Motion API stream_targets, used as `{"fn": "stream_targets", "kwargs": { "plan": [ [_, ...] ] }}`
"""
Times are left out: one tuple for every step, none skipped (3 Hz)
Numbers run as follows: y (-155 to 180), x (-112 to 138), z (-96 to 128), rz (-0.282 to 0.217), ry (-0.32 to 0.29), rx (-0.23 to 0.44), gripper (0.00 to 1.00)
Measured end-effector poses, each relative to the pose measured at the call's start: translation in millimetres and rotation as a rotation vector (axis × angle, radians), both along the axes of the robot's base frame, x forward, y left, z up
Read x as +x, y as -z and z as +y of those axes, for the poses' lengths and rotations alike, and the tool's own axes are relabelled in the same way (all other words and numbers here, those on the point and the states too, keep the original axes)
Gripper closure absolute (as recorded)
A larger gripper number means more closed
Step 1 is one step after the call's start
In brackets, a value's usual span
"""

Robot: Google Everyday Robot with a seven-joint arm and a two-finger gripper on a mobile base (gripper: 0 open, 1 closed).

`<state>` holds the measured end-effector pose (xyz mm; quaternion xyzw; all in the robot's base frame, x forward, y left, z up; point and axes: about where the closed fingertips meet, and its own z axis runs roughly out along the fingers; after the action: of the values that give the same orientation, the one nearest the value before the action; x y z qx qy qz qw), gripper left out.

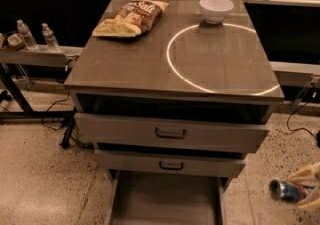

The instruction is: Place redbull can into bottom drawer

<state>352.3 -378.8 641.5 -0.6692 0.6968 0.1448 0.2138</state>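
My gripper (306,188) is at the lower right edge of the camera view, to the right of the cabinet, and is shut on the redbull can (284,190). The blue-and-silver can lies sideways in the pale fingers (305,172), its end pointing left, above the floor. The bottom drawer (165,200) is pulled out at the foot of the cabinet, a flat grey tray with thin side rails and nothing in it. The can is to the right of the drawer and apart from it.
Two upper grey drawers (170,132) with dark handles stick out slightly. On the cabinet top (130,64) lie a chip bag (131,17) and a white bowl (216,9). Two water bottles (37,35) stand on a shelf at left. Cables run along the speckled floor.
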Motion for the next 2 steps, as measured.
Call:
{"fn": "stream_targets", "kwargs": {
  "plan": [
    [59.7,-9.0,8.4,0.016,-0.014,0.081,1.00],
    [59.7,-9.0,8.4,0.016,-0.014,0.081,1.00]
  ]
}}
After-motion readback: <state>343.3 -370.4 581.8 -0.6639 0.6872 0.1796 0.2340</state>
